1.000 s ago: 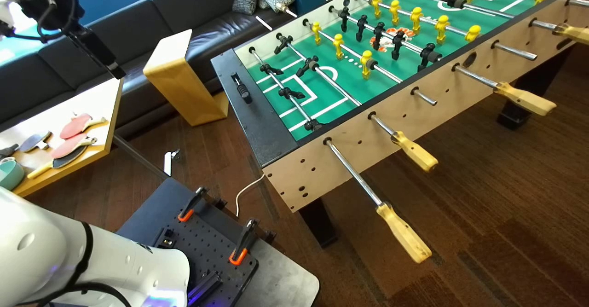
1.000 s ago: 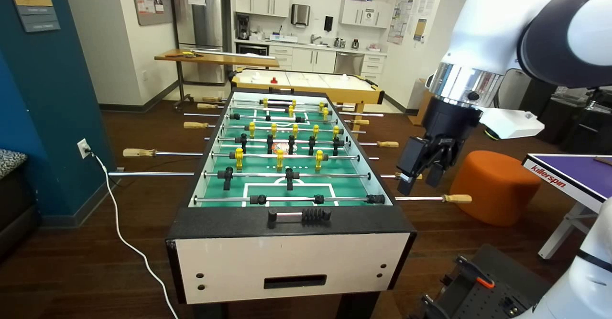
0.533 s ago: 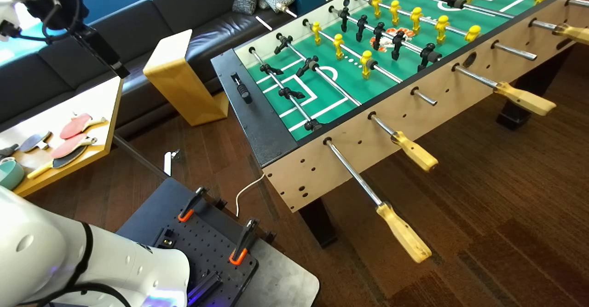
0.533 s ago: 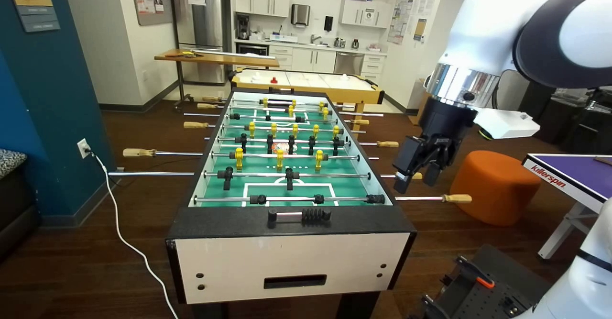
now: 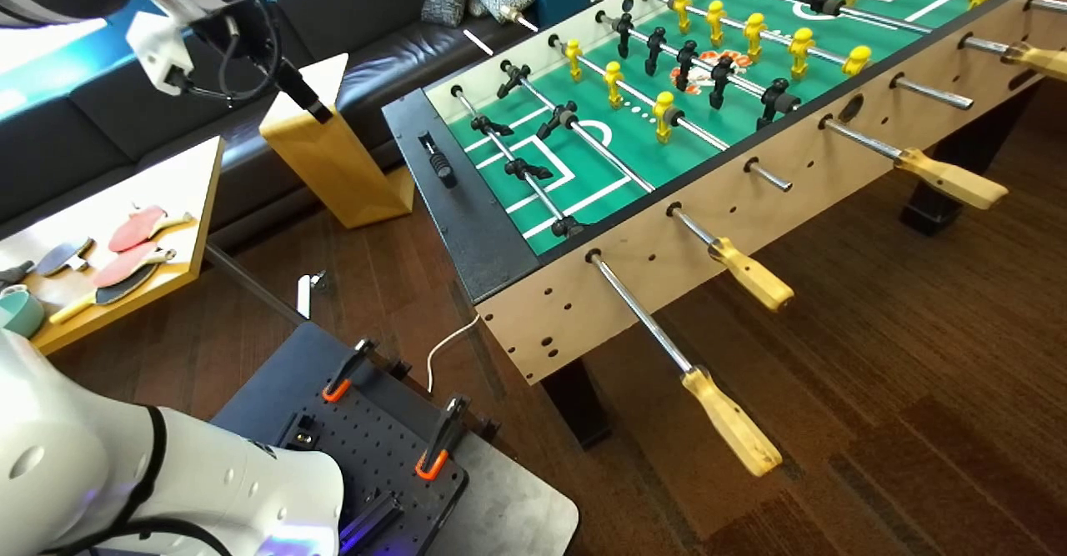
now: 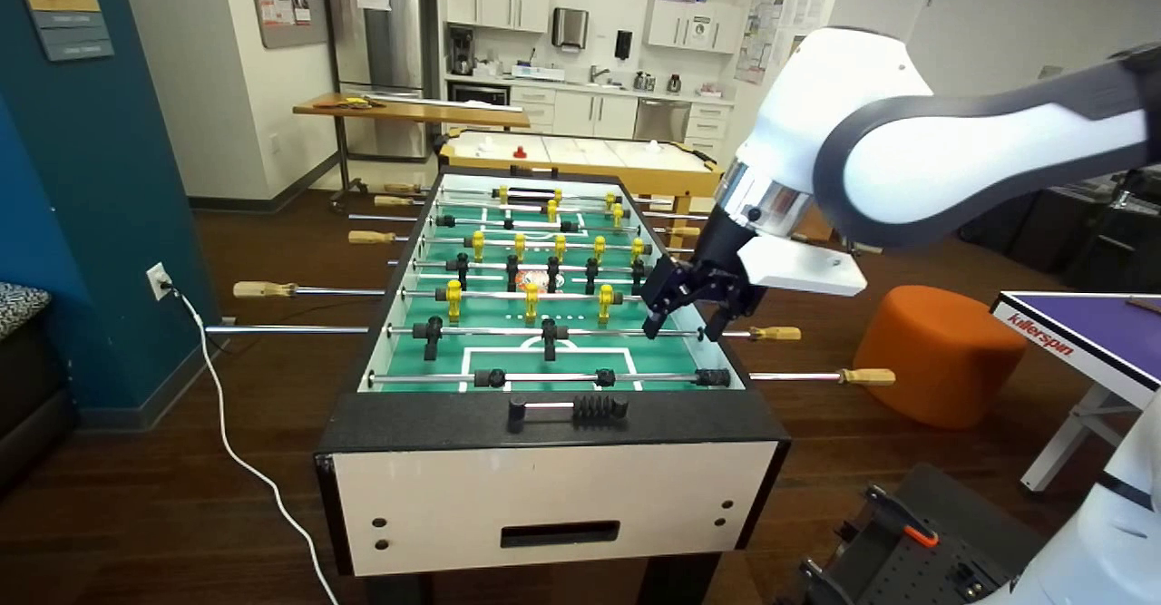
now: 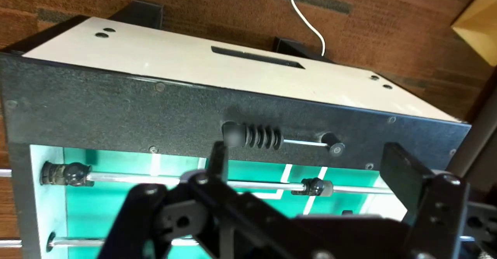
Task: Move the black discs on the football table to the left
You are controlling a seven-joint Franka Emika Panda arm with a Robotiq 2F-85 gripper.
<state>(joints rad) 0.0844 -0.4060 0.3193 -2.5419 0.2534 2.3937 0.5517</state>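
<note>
Several black discs (image 7: 265, 136) bunched on 1 thin metal rod (image 7: 305, 143), between 2 end posts (image 7: 332, 144) atop black end of table (image 6: 399, 428); strung so, they can probably only slide. Bunch sits beside post nearer arm's base (image 5: 275, 489), so bare rod beyond presumably leaves room for leftward push. End effector (image 6: 683, 326) hangs above table, apart from discs, jaws spread wide, nothing held: likely so it can straddle them once lowered. 2 orange-tipped clamps (image 5: 442, 437) grip edge of perforated plate (image 5: 375, 439), seemingly to steady arm (image 6: 980, 161).
</note>
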